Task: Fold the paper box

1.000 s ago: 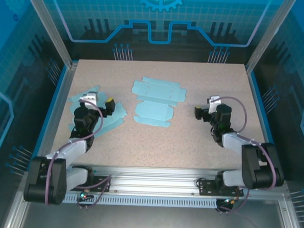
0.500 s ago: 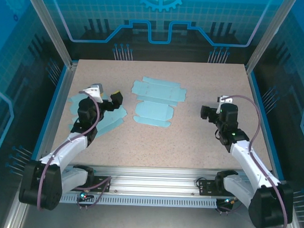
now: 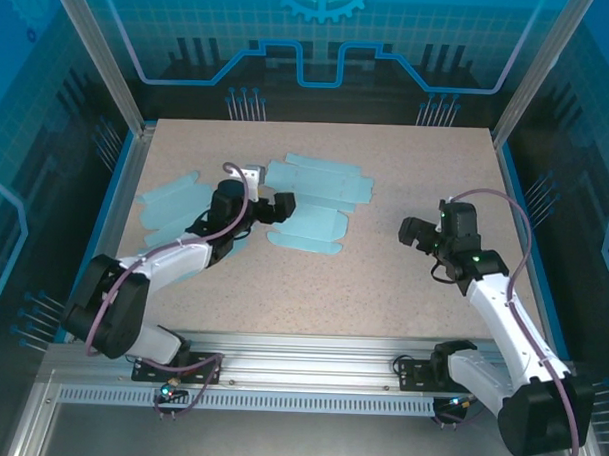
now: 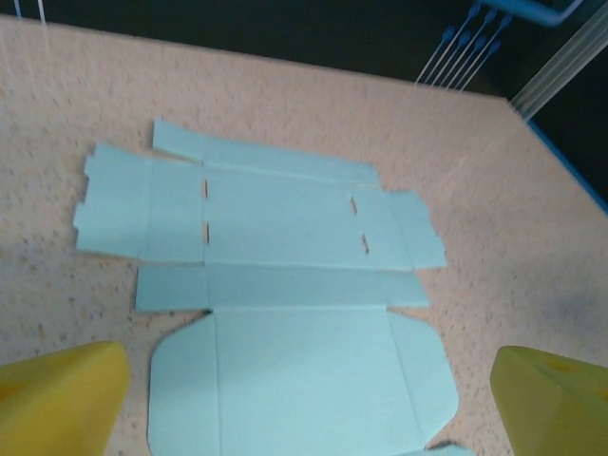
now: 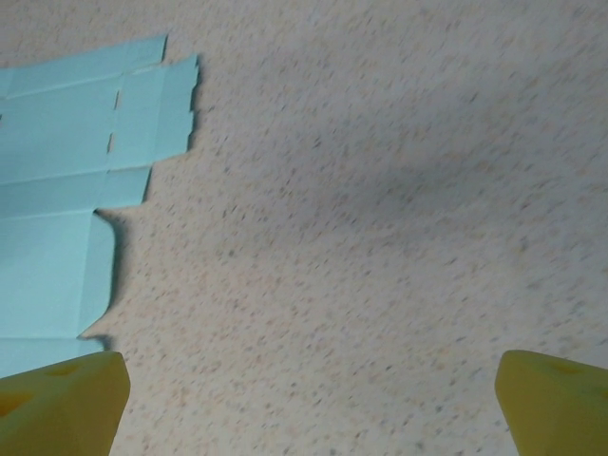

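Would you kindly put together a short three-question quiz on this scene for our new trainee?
1. True or false: the paper box already stands folded on the table.
2. The left arm's fingers are: A) open, holding nothing; B) shut on the box; C) shut on nothing.
3. Fill in: in the top view, the spare sheets lie to the box's ____.

Key: 1 false, it lies flat and unfolded. 2 A. 3 left.
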You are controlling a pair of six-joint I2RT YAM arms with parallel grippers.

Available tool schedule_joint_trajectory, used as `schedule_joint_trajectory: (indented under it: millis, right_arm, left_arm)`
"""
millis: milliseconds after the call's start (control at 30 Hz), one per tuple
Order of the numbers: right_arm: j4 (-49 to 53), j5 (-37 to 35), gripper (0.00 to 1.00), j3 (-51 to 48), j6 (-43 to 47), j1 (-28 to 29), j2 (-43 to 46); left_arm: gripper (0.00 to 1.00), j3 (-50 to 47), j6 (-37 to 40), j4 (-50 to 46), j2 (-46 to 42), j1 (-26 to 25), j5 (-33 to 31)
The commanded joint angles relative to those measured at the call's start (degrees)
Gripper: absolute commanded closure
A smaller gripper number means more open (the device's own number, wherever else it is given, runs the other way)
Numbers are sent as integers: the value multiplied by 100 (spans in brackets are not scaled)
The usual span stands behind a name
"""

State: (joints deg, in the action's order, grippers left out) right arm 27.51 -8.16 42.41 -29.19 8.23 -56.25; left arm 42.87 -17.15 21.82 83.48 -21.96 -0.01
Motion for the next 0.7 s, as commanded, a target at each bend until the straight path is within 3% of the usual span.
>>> schedule_joint_trajectory:
  millis: [0, 400, 667]
  right_arm:
    - [249, 733, 0, 176, -439, 106, -187]
    - [-164, 1473, 0, 263, -829, 250, -1098]
    - [-649, 1872, 10, 276, -873, 290, -1768]
  left_arm:
    - [1, 303, -119, -406, 205, -45, 238]
    - [1, 564, -377, -444, 839, -39, 831]
    - [7, 726, -380, -408, 1206, -46, 1044]
